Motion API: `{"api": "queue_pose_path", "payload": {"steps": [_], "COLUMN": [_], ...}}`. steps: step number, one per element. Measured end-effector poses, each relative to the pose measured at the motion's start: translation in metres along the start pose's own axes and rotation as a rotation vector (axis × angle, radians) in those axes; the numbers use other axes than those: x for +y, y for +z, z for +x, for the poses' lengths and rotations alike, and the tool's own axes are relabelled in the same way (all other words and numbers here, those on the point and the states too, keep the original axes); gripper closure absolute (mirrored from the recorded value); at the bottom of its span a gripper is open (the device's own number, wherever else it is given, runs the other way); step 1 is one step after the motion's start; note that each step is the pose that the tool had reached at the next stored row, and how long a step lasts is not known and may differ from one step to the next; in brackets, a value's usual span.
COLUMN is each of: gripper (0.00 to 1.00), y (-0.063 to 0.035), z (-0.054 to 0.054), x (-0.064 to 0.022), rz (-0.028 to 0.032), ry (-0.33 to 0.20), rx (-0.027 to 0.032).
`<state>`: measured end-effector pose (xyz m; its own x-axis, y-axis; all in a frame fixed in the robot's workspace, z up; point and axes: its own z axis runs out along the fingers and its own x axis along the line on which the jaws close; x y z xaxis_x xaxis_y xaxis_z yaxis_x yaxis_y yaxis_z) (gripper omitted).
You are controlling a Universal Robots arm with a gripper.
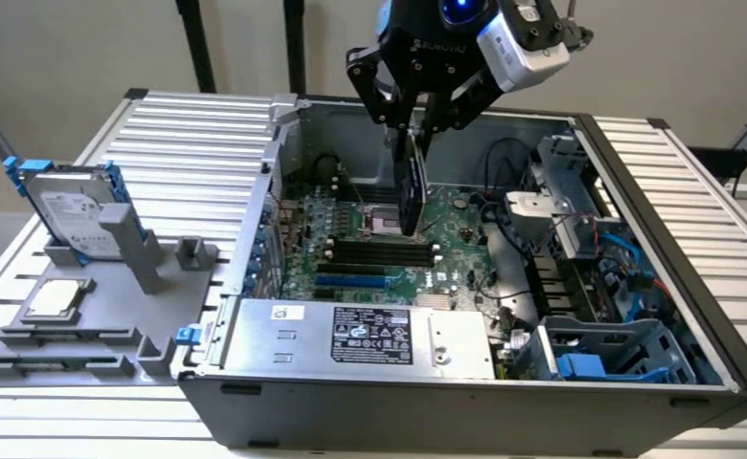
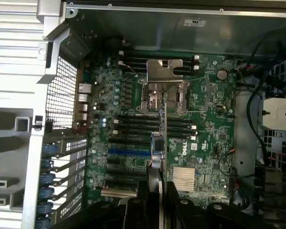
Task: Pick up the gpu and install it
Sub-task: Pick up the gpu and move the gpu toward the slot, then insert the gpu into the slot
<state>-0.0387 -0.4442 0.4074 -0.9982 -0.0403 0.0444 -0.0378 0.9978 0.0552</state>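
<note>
The gpu (image 1: 413,191) hangs on edge, a thin dark card held upright over the green motherboard (image 1: 386,239) inside the open computer case (image 1: 475,402). My gripper (image 1: 421,126) is above the case, shut on the card's upper edge. In the wrist view the gpu (image 2: 163,129) appears edge-on as a narrow green and silver strip running from between my fingers (image 2: 133,210) out across the motherboard (image 2: 205,124), over the black slots just below the CPU socket (image 2: 164,93). I cannot tell whether the card's lower edge touches a slot.
A grey fixture (image 1: 156,277) at the exterior view's left holds a silver hard drive with a blue frame (image 1: 74,215) and a small square CPU chip (image 1: 56,298). The power supply (image 1: 361,335) fills the case's near side. Cables and drive bays (image 1: 578,239) crowd its right.
</note>
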Motion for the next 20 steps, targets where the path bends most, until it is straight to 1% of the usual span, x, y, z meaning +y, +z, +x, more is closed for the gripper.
{"api": "queue_pose_path", "payload": {"steps": [14,16,20], "gripper": [0.73,0.73,0.73], "y": [0.0001,0.0002,0.002], "z": [0.0,-0.0004,-0.0005], "x": [0.0001,0.0001,0.0], "rz": [0.0001,-0.0006,0.0002], "ry": [-0.001,-0.022,-0.094], "rx": [0.0002,0.0014,0.0052]}}
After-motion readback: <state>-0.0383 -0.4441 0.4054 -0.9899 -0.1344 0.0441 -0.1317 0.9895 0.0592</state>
